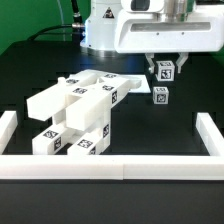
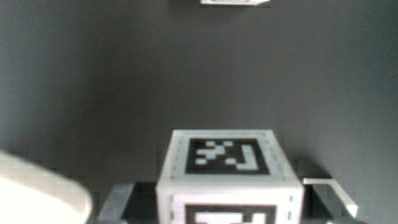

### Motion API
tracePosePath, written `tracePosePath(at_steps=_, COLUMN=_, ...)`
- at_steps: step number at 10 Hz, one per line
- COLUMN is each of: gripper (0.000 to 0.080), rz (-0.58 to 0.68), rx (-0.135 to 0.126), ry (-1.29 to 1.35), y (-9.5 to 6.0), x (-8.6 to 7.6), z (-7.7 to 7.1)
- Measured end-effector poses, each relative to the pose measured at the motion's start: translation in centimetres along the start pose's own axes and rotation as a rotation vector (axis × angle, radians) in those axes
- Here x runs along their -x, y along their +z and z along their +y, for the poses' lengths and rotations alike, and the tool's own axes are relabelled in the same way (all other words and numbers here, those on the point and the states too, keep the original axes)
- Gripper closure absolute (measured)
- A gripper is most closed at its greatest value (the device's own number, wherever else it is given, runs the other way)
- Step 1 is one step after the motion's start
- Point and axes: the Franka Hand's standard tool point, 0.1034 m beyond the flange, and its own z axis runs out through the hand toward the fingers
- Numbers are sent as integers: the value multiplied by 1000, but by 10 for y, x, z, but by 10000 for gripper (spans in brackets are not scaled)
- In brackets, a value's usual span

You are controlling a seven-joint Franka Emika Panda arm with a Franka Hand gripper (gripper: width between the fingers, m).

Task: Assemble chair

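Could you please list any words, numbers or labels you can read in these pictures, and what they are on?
Readable words, numbers or brands: none.
Black-and-white square tags, patterns not text, are on the chair parts and on the small block in the gripper.

On the exterior view's left lay the chair parts [image 1: 78, 115], to their right sat a small block [image 1: 160, 95], a second block [image 1: 166, 70] hung higher, near it

Black tabletop [image 1: 40, 72] inside a low white border rail [image 1: 110, 168], green backdrop [image 1: 14, 20] behind.
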Motion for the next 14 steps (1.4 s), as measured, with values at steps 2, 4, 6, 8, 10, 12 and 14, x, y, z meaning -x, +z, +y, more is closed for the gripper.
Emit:
tracePosePath(at_steps=2, gripper=514, rz=9, rx=11, ry=-35, y=-18, x=-24, z=22)
tracePosePath(at_steps=4, gripper=514, rz=10, rx=12, ry=-29, y=-16, x=-23, z=20)
tracePosePath(at_steps=6, gripper=514, rz=9, rx=12, ry=-27, y=-16, x=-23, z=21)
tracePosePath(at_steps=8, gripper=514, rz=-23, rx=4, ry=-144, y=-34, x=-38, z=43)
tracePosePath(at_steps=10, gripper=514, rz=-13, rx=22, ry=-171, y=-38, x=-66, z=76)
tracePosePath(at_steps=12, gripper=514, rz=-18, rx=30, ry=-180, y=-36, x=-65, z=76)
tracePosePath(at_steps=14, gripper=514, rz=-18, rx=30, ry=-179, y=-36, x=-65, z=77)
